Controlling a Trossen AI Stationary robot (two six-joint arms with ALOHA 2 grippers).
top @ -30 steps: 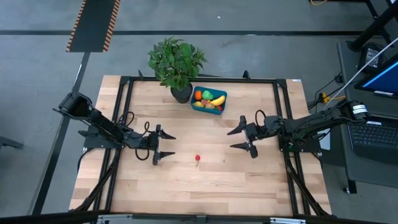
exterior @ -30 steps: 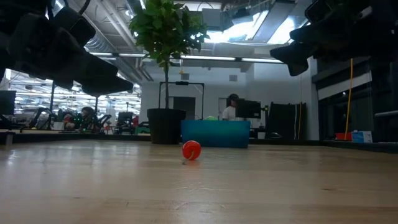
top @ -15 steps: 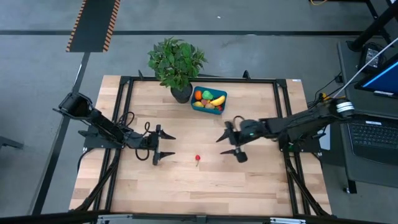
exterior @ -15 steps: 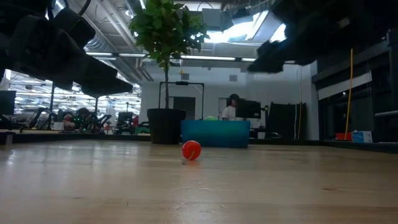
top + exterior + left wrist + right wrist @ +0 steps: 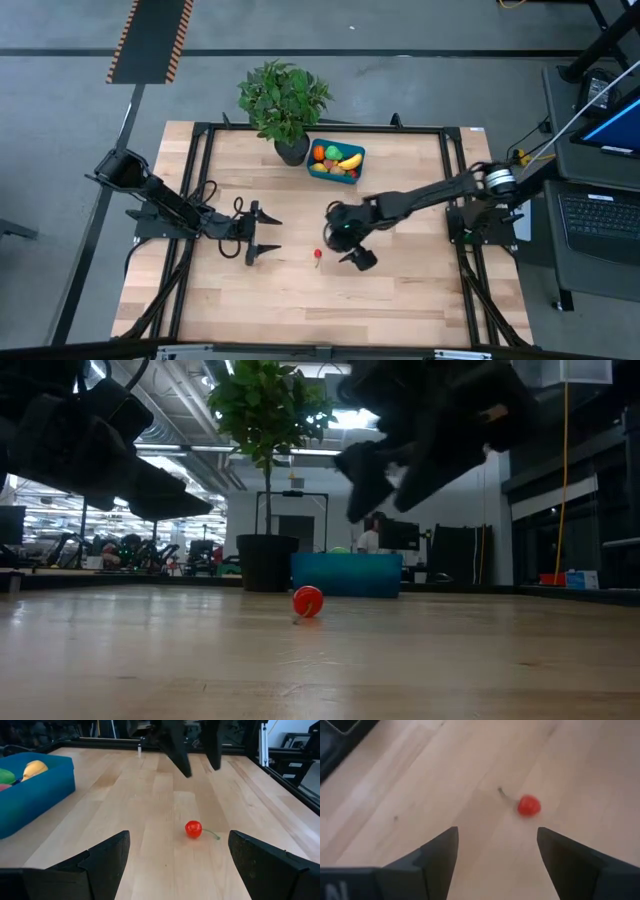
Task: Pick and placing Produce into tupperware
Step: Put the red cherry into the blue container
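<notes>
1. High view: right gripper (image 5: 344, 238) stretched out over mid-table, fingers spread apart and empty, poised just beside one small red produce piece (image 5: 318, 255).
2. Right wrist view: same red piece (image 5: 528, 805) on bare wood ahead of the open fingers, not yet between them; thin stem trailing away from the round body, no real long axis otherwise.
3. Left gripper (image 5: 257, 231) idle, fingers apart, holding nothing, near the table's left side.
4. Tupperware (image 5: 354, 176) beside a potted plant (image 5: 283, 97) at the far edge, already loaded with yellow, orange and green pieces.
5. Likely close to finished: only this red piece visible outside the container.
</notes>
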